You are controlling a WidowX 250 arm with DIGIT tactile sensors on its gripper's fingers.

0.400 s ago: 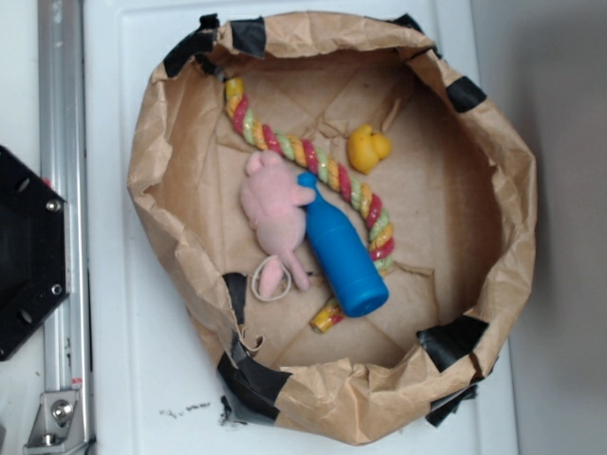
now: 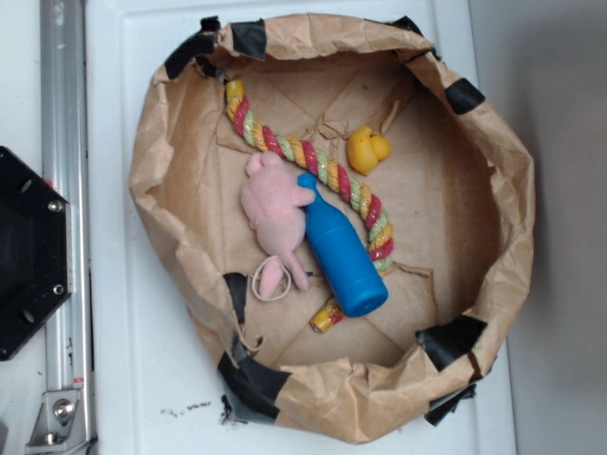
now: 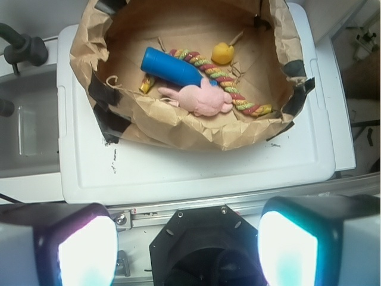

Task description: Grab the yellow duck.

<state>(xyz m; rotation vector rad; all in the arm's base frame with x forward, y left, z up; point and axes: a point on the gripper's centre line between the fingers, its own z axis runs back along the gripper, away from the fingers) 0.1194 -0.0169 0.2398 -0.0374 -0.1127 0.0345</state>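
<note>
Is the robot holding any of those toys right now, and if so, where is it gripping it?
Nothing is held. The gripper is open, far back from the paper bin. The yellow duck lies untouched inside it.

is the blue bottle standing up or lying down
Lying down. The blue bottle rests on its side across the rope toy, its neck beside the pink plush, inside the paper-lined basket.

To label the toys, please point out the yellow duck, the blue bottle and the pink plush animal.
yellow duck (image 2: 367, 150), exterior view, on its body.
blue bottle (image 2: 341, 254), exterior view, mid-body.
pink plush animal (image 2: 269, 210), exterior view, on its belly.
</note>
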